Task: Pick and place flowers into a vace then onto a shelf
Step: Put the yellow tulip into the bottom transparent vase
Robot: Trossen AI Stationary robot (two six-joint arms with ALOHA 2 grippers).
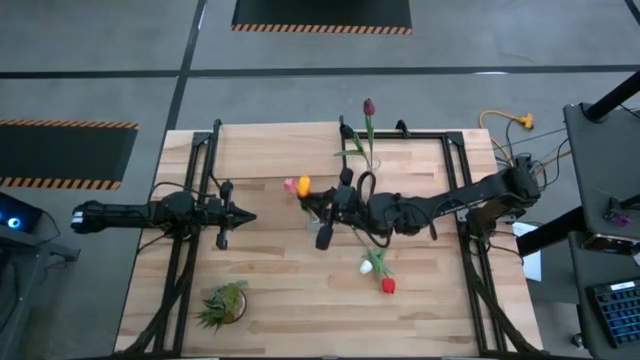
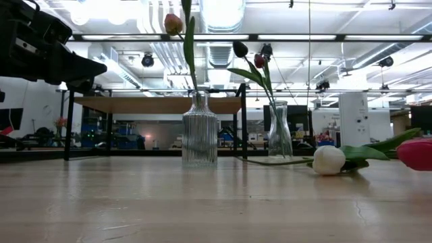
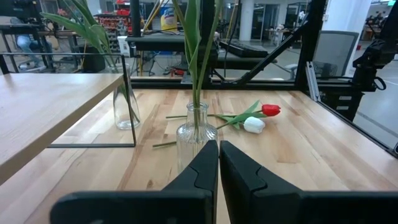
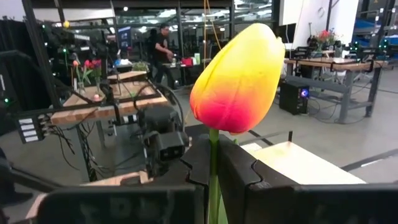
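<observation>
A ribbed glass vase (image 2: 200, 135) stands mid-table and holds two tulip stems. The pink tulip's head (image 2: 173, 23) leans over its rim. My right gripper (image 4: 213, 158) is shut on the orange-yellow tulip (image 4: 239, 78), above the vase (image 1: 318, 215). A smooth clear vase (image 2: 279, 131) holds the dark maroon tulip (image 1: 368, 105). The white tulip (image 1: 368, 265) and the red tulip (image 1: 388, 286) lie flat on the table. The pale shelf (image 1: 280, 150) stands at the far side. My left gripper (image 1: 245, 215) is shut and empty, left of the ribbed vase. My right gripper pinches the orange-yellow tulip's stem (image 4: 213, 177) between its two fingers, just below the head. The fingers come level from the table's right and lie across the upright stem. The head stands above the fingers, and the stem runs down toward the ribbed vase (image 3: 196, 134).
A short spiky green tuft plant (image 1: 222, 305) sits near the table's front left. The shelf's thin black legs (image 3: 127, 109) stand close to the smooth vase. A person (image 4: 163, 53) stands in the room beyond the table.
</observation>
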